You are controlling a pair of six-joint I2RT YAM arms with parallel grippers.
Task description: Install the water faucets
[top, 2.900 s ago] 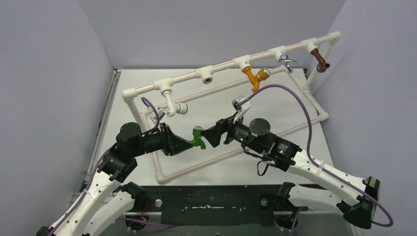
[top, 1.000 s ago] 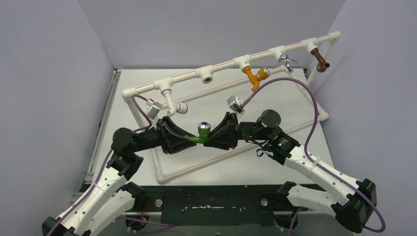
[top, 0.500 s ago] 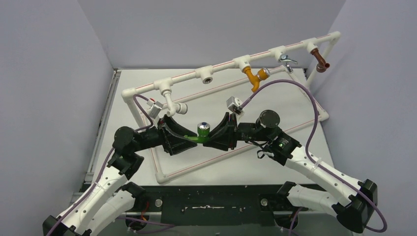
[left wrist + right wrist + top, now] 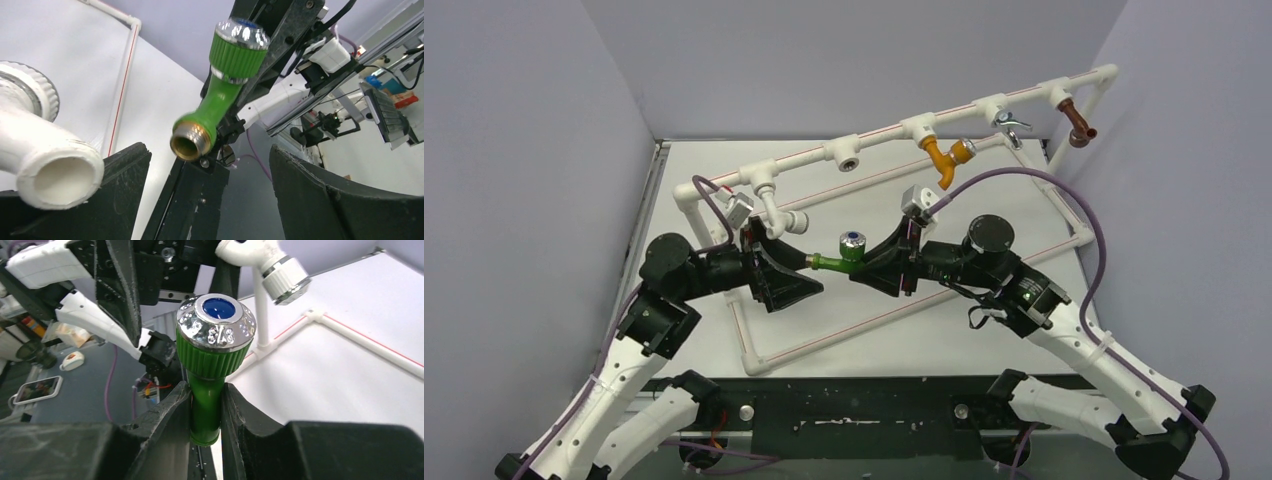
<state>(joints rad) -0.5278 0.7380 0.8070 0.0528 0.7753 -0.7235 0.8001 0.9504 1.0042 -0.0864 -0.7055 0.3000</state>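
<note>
A green faucet with a chrome, blue-capped knob hangs above the table, and my right gripper is shut on its spout. Its brass threaded end points toward my left gripper, which stands open just short of it and touches nothing. The left jaws are wide apart in the left wrist view. On the white pipe frame hang a white faucet, an orange faucet, a silver faucet and a brown faucet. One tee socket has no faucet in it.
The frame's lower rails lie on the white table under both grippers. The white faucet's spout sits close beside the left finger. Grey walls close in the left, back and right sides.
My left gripper has opened, let go of the green faucet and moved up. The right gripper, now shut on the faucet, has moved it a little up and to the right.
</note>
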